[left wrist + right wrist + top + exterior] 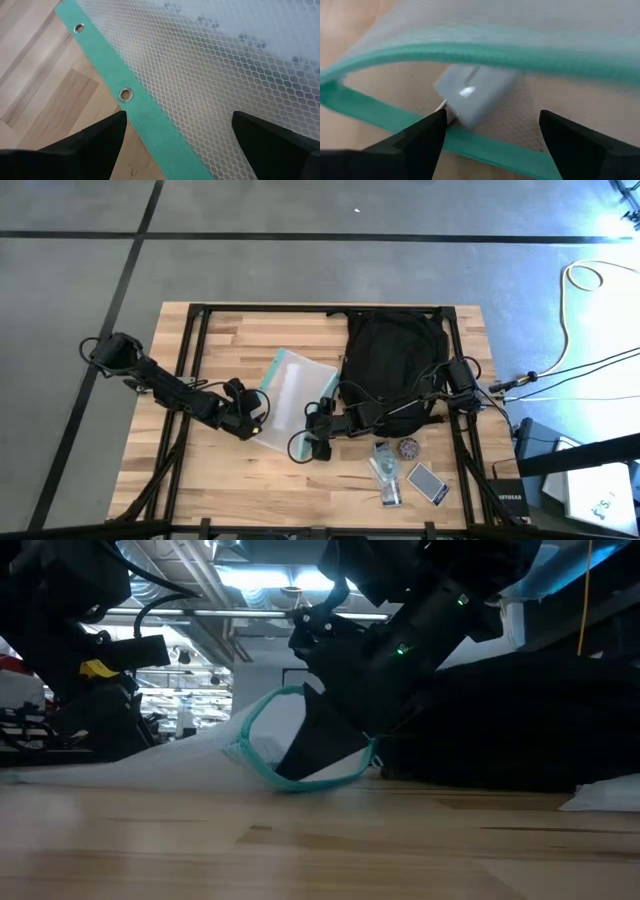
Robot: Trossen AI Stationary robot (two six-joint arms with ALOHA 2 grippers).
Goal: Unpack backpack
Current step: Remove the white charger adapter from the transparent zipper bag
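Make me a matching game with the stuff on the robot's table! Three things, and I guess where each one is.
Things:
1. backpack
2. clear pouch
3. white block

Places:
A. inside the pouch's open mouth
B. far side of the table, by the right arm
C. flat between the two grippers

Pairs: 1-B, 2-C, 3-A

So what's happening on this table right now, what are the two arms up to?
The robot is partway through unpacking the black backpack, which lies at the table's far side. Both arms work on a clear teal-edged pouch beside it. The right gripper reaches into the pouch's open mouth, fingers apart around a small white block inside. The left gripper hovers open over the pouch's other edge. A few small items already lie near the front.
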